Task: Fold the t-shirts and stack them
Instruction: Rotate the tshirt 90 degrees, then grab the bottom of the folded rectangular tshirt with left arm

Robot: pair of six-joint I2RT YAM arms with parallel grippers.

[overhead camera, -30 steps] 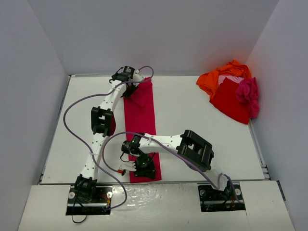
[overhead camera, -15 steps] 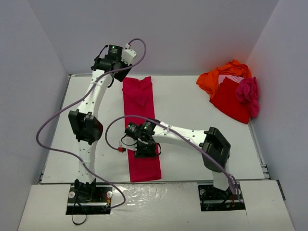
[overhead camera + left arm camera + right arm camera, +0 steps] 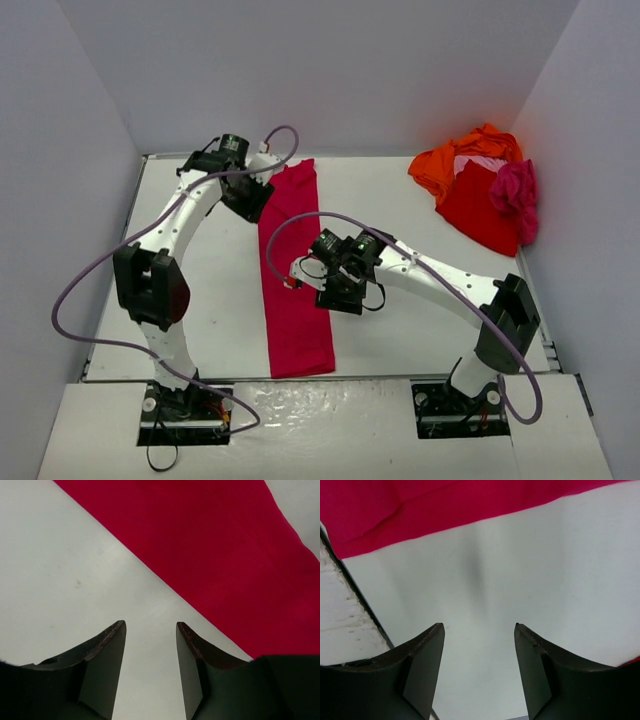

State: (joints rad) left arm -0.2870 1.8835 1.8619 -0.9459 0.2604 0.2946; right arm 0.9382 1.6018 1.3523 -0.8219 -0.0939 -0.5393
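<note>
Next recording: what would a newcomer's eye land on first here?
A long crimson cloth t-shirt folded into a narrow strip runs down the middle of the white table. A loose heap of orange, red and magenta cloth shirts sits in the far right corner. The left hand and right hand both hang open and empty over bare table beside the strip's edges.

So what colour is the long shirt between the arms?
The shirt is crimson pink-red; the top view shows it best.
</note>
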